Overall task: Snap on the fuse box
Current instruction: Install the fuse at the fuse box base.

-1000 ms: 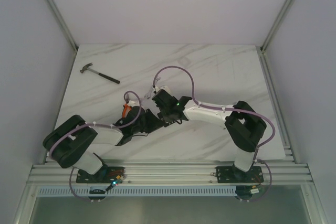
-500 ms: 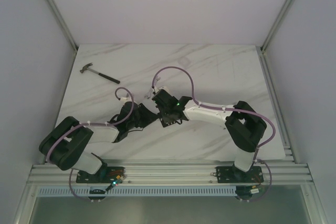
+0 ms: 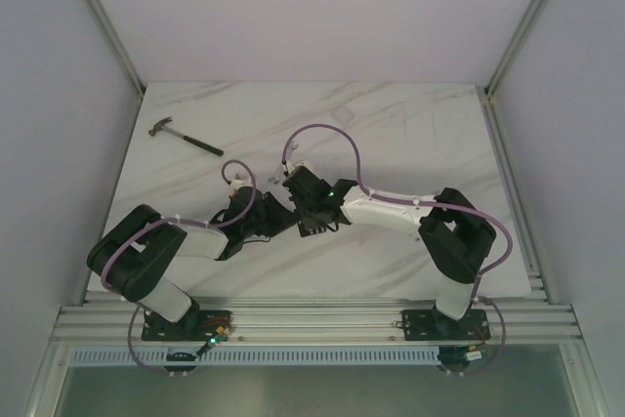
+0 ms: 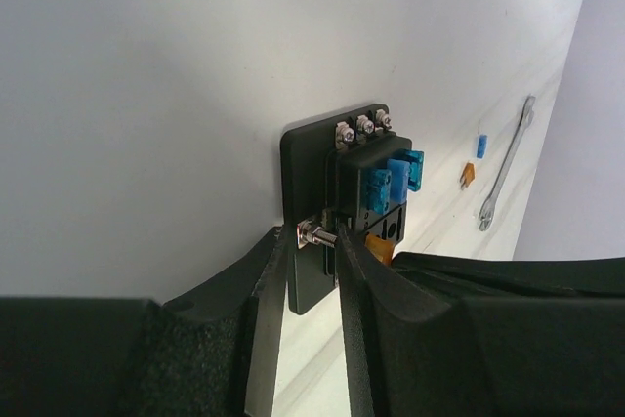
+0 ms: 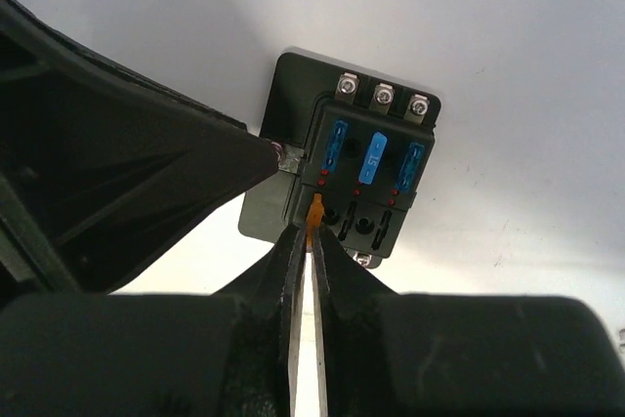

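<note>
the fuse box (image 5: 366,178) lies on the bench (image 3: 410,134), its side terminal (image 4: 317,234) between the left gripper's closing fingers, and the right gripper (image 5: 311,241), closed on an amber fuse (image 5: 314,210), may bend its blades or skid the box if it presses off-square.

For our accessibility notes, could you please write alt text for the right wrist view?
The right gripper pinches an amber fuse at a lower-row slot of the black fuse box. Three blue fuses fill its upper row, and a left gripper finger meets its side terminal.
</note>
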{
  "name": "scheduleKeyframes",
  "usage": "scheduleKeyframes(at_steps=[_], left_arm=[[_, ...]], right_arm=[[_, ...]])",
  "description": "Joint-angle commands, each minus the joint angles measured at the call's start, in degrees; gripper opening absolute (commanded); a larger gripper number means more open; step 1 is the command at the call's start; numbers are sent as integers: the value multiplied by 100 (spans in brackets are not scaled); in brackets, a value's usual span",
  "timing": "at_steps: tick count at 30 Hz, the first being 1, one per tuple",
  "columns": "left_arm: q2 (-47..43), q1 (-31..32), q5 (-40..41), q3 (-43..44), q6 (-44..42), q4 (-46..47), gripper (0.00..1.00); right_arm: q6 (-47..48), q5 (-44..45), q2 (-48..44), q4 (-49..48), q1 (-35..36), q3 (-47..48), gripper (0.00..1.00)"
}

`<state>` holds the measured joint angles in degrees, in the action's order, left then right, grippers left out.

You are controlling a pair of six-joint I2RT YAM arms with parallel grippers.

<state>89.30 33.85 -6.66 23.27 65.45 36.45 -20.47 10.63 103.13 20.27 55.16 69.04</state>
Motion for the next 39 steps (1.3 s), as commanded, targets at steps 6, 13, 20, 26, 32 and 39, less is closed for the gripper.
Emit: scheduleKeyframes(at_steps=[6, 13, 20, 26, 32, 39], left_arm=[[203, 3, -118, 88, -21, 205, 33], [250, 116, -118, 18, 113, 262, 31], [289, 223, -129, 3, 187, 299, 31], [289, 260, -112, 2, 218, 299, 31], [290, 293, -100, 3, 227, 310, 31], [281, 325, -95, -2, 231, 324, 31]], right_arm=[[-166, 82, -241, -25, 0, 33, 28], [-490, -86, -270, -19, -133, 21, 31], [-567, 31, -159, 52, -175, 4, 27], [-524, 137, -162, 214, -188, -4, 26], [-498, 105, -242, 305, -184, -74, 26], [-415, 99, -118, 311, -181, -99, 25]])
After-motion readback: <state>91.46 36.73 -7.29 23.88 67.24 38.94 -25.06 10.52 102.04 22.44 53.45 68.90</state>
